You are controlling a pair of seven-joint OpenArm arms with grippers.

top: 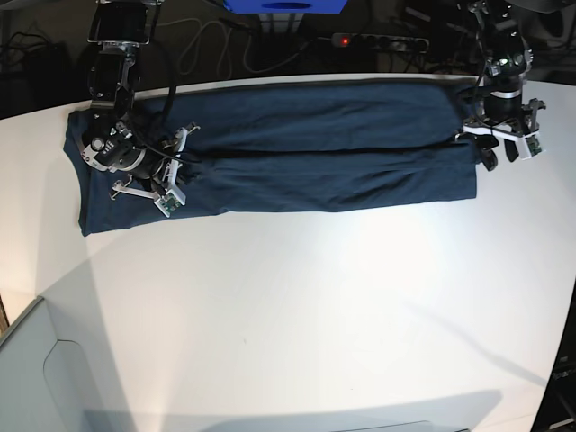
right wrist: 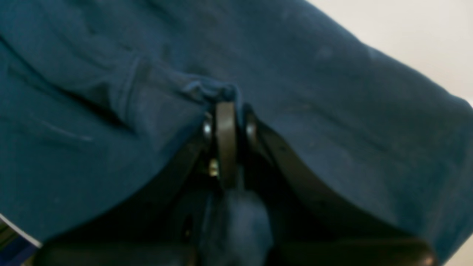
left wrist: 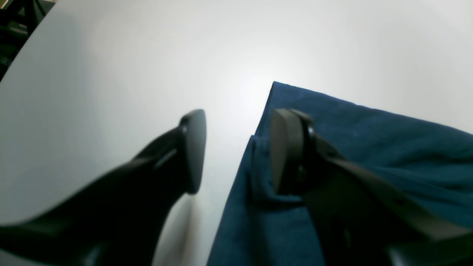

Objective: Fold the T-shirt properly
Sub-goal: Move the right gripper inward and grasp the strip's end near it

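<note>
Right up against the lens in the right wrist view we have the right gripper (right wrist: pixel 226 107), its fingers pressed together on a small bunched ridge of the T-shirt (right wrist: pixel 314 92); dark blue cloth fills nearly everything, with only a pale wedge of table (right wrist: pixel 414 33) at one o'clock. We get no sense of the garment's overall shape from here.

Over to the left wrist view, and we see what the first cannot give us: the left gripper (left wrist: pixel 236 151) partly open, one finger (left wrist: pixel 194 151) over bare white table (left wrist: pixel 129 74), the other finger (left wrist: pixel 284 151) over the cloth just inside its edge. The T-shirt (left wrist: pixel 369 147) runs off toward four o'clock, its corner at twelve o'clock from the fingers. Whether that finger touches the fabric, we cannot tell.

From the base view we finally get the layout: the T-shirt (top: pixel 297 144) lies as a long horizontal band across the far side of the table (top: pixel 315 315), a crease running along its length. The right gripper (top: pixel 166 175) sits on its nine o'clock end, the left gripper (top: pixel 499 144) at its three o'clock end, well apart. A power strip (top: pixel 378 40) with a red light lies beyond the table at twelve o'clock.
</note>
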